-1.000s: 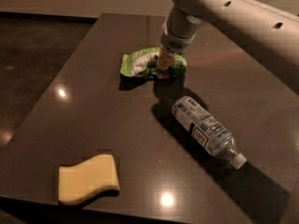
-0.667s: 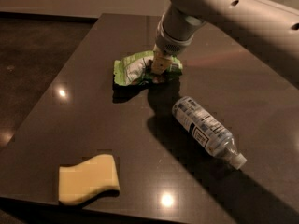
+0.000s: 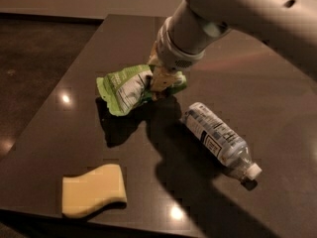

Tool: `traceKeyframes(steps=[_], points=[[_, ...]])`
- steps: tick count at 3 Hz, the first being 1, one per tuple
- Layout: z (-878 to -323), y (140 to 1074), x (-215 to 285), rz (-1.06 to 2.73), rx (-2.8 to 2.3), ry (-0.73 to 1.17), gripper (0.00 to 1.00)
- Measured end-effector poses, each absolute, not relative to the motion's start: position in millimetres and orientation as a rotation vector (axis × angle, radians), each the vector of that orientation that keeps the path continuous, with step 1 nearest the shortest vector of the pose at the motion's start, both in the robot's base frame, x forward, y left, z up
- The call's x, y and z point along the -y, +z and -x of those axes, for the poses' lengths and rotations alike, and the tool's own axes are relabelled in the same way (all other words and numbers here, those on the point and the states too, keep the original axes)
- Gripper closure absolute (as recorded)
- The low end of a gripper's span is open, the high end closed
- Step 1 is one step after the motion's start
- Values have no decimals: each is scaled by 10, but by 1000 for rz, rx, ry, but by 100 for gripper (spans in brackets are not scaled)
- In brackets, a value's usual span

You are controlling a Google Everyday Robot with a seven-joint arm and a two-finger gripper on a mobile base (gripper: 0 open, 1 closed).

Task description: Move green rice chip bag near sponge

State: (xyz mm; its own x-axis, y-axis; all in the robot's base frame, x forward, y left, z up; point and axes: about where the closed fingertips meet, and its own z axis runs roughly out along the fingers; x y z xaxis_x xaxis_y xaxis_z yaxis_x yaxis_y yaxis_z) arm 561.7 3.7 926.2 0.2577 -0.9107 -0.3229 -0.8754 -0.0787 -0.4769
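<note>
The green rice chip bag (image 3: 126, 87), crumpled, with a white label panel, hangs lifted above the dark table (image 3: 59, 148) and casts a shadow beneath it. My gripper (image 3: 161, 83) is shut on the bag's right end, under the large white arm that comes in from the upper right. The pale yellow sponge (image 3: 93, 190) with wavy edges lies at the front left of the table, well below and left of the bag.
A clear plastic bottle (image 3: 220, 138) with a blue-white label lies on its side right of centre, cap toward the front right. The table's left edge (image 3: 44, 108) drops to a dark floor. Ceiling lights reflect off the tabletop.
The gripper has carried the bag up off the table and toward the front left, closer to the sponge. The bottle and the sponge have not moved.
</note>
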Motion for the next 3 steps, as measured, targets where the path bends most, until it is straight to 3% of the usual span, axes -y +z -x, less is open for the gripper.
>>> traceKeyframes(steps=[2,3], points=[[-4822,9375,-378,2137,-1267,64,100],[-4506,9310,-567,2247,-1090,120,82]])
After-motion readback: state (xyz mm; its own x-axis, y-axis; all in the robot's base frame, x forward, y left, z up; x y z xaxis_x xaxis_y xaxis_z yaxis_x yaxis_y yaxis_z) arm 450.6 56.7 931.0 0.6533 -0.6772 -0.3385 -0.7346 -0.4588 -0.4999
